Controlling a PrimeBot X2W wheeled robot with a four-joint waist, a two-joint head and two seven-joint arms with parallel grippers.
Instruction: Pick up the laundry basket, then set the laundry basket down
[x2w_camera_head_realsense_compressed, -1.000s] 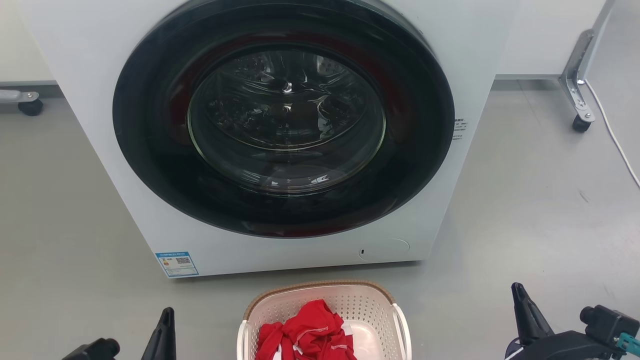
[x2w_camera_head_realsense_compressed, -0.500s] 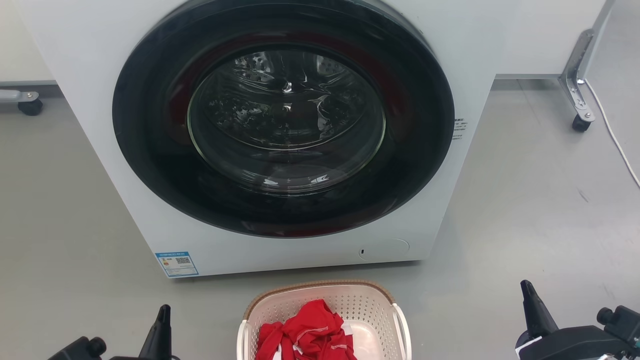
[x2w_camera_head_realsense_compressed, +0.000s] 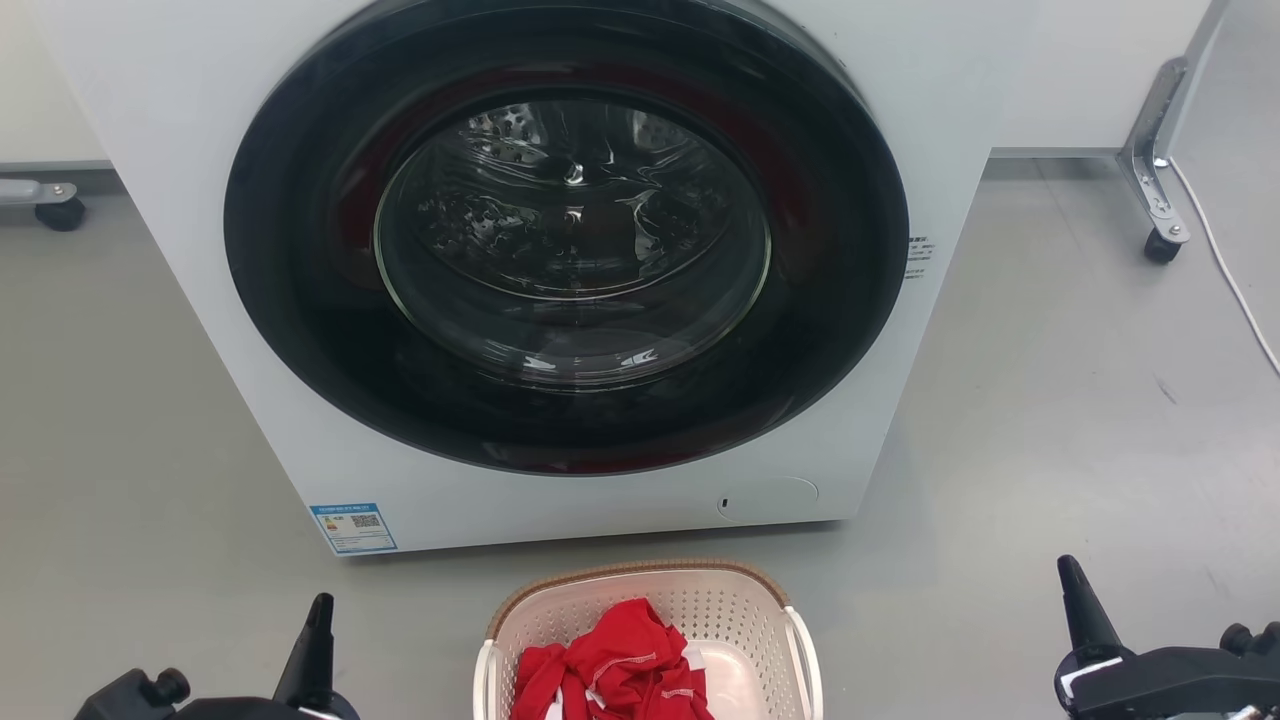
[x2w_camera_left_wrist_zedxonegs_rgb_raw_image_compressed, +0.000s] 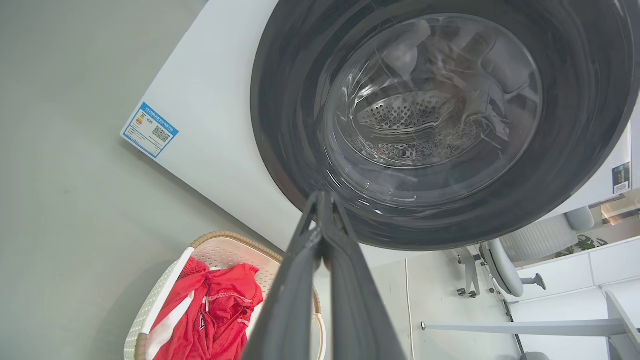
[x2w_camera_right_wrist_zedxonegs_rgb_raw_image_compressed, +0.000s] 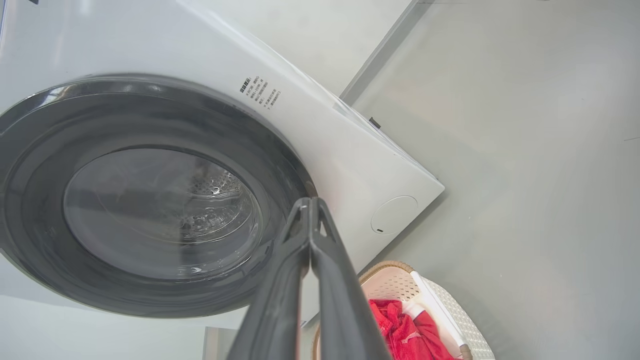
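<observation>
The laundry basket (x2w_camera_head_realsense_compressed: 700, 600) stands on the grey floor at the bottom middle of the head view, cream-white and perforated with a brown rim, holding red clothes (x2w_camera_head_realsense_compressed: 615, 665). It also appears in the left wrist view (x2w_camera_left_wrist_zedxonegs_rgb_raw_image_compressed: 220, 247) and the right wrist view (x2w_camera_right_wrist_zedxonegs_rgb_raw_image_compressed: 395, 280). My left gripper (x2w_camera_head_realsense_compressed: 318, 610) is well to the basket's left, above the floor, fingers pressed together with nothing between them (x2w_camera_left_wrist_zedxonegs_rgb_raw_image_compressed: 320, 200). To the basket's right, well apart from it, my right gripper (x2w_camera_head_realsense_compressed: 1070, 572) is also shut and empty (x2w_camera_right_wrist_zedxonegs_rgb_raw_image_compressed: 309, 202).
A white front-loading washing machine (x2w_camera_head_realsense_compressed: 940, 120) with a dark round door (x2w_camera_head_realsense_compressed: 565, 235) stands just behind the basket. A wheeled metal frame leg (x2w_camera_head_realsense_compressed: 1160, 190) and a white cable (x2w_camera_head_realsense_compressed: 1235, 285) are at the far right. A caster (x2w_camera_head_realsense_compressed: 60, 212) sits far left.
Both grippers have drifted outward, away from the basket: the left one toward the left, the right one toward the right. The basket and washing machine have not moved.
</observation>
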